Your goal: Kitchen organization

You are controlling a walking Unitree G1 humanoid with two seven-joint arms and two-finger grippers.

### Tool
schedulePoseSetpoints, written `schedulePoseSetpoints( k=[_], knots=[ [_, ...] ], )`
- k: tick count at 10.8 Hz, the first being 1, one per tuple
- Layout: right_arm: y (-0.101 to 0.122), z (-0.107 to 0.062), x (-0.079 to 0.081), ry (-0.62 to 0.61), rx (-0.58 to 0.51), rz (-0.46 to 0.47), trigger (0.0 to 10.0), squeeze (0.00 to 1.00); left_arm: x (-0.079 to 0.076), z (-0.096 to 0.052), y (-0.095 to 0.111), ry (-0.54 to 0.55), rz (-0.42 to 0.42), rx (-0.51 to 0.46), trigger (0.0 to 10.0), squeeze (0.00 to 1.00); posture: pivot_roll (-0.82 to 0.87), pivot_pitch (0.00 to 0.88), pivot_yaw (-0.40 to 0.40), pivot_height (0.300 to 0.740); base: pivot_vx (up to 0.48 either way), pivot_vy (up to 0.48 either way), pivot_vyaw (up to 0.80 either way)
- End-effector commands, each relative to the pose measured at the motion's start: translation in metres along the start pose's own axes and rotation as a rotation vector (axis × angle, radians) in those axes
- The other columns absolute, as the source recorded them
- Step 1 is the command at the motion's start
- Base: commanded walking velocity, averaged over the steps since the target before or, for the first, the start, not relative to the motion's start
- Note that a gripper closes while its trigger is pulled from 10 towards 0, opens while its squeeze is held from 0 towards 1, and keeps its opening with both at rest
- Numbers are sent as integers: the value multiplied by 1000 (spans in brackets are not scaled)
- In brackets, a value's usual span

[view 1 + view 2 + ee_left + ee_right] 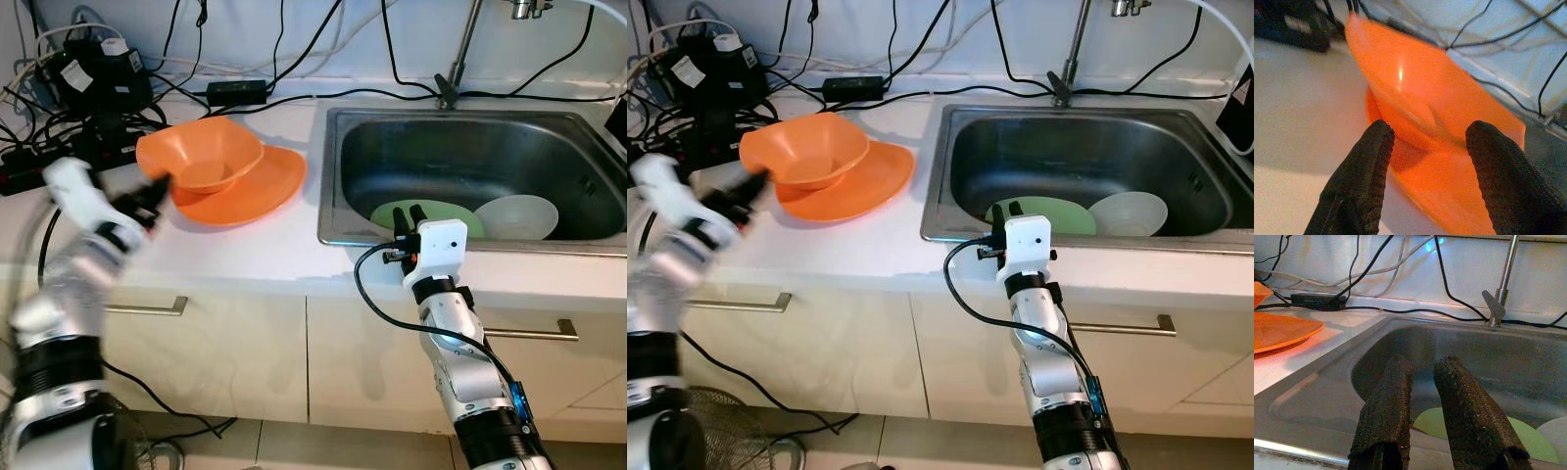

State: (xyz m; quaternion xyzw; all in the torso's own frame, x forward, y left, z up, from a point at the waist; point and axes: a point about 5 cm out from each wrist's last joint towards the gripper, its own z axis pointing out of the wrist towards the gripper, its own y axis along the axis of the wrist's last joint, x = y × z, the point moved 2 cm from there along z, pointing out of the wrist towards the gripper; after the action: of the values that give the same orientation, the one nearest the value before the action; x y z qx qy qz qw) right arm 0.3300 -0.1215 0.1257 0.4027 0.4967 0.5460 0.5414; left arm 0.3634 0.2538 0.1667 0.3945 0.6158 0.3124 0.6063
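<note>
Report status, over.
Left gripper open at orange bowl on orange plate. Right gripper open above sink edge. Green plate, white bowl inside.

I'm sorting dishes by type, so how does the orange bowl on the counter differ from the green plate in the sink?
The orange bowl is deep with raised sides; the green plate is flat. The orange bowl sits on an orange plate on the white counter, while the green plate lies in the steel sink beside a white dish. The left hand is at the bowl's rim; the right hand hovers over the green plate. Both sit upright.
</note>
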Motion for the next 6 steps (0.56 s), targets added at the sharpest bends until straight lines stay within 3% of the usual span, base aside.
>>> schedulePoseSetpoints(
  k=[1,6],
  knots=[
    [-1,2,-2,-5,8,-5,10000,0,-6,6,3,-8,18,-3,10000,0,31,0,59,740,0,0,0],
    [-1,1,-3,-9,9,-8,10000,0,-16,24,0,10,28,24,10000,0,29,0,63,740,0,0,0]
  ],
)
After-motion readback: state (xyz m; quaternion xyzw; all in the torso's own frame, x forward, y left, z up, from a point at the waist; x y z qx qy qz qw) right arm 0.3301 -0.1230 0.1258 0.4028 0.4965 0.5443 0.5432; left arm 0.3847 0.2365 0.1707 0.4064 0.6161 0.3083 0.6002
